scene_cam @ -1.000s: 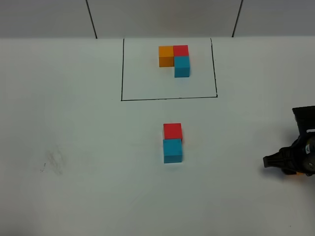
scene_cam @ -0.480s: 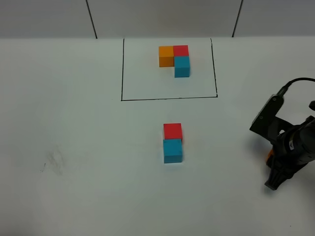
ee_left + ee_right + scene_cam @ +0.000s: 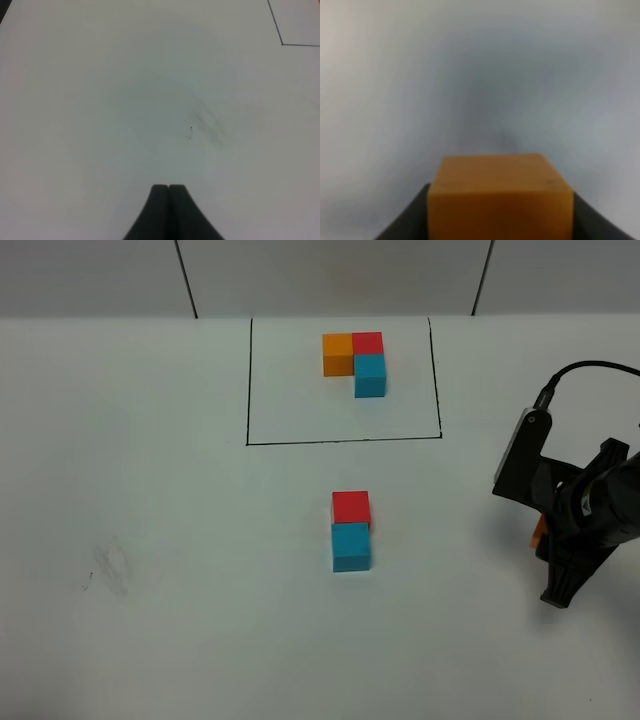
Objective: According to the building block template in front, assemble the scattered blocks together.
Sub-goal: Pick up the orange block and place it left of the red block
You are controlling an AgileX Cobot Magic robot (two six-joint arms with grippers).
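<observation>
The template (image 3: 355,362) is an L of orange, red and cyan-blue cubes inside a black drawn rectangle at the back. A loose red cube (image 3: 351,507) and a loose cyan-blue cube (image 3: 351,546) sit touching in the middle of the table. My right gripper (image 3: 541,536) is at the right side of the table, shut on the loose orange cube (image 3: 499,197), of which only a sliver (image 3: 538,531) shows in the high view. My left gripper (image 3: 168,189) is shut and empty over bare table; it is out of the high view.
The white table (image 3: 150,540) has a faint smudge (image 3: 105,568) at the left, which also shows in the left wrist view (image 3: 207,120). A corner of the black rectangle line (image 3: 283,44) shows there too. Grey wall panels stand behind the table.
My right arm has swung up and turned from the table's right edge, holding the orange cube. The red and cyan-blue cubes have not moved.
</observation>
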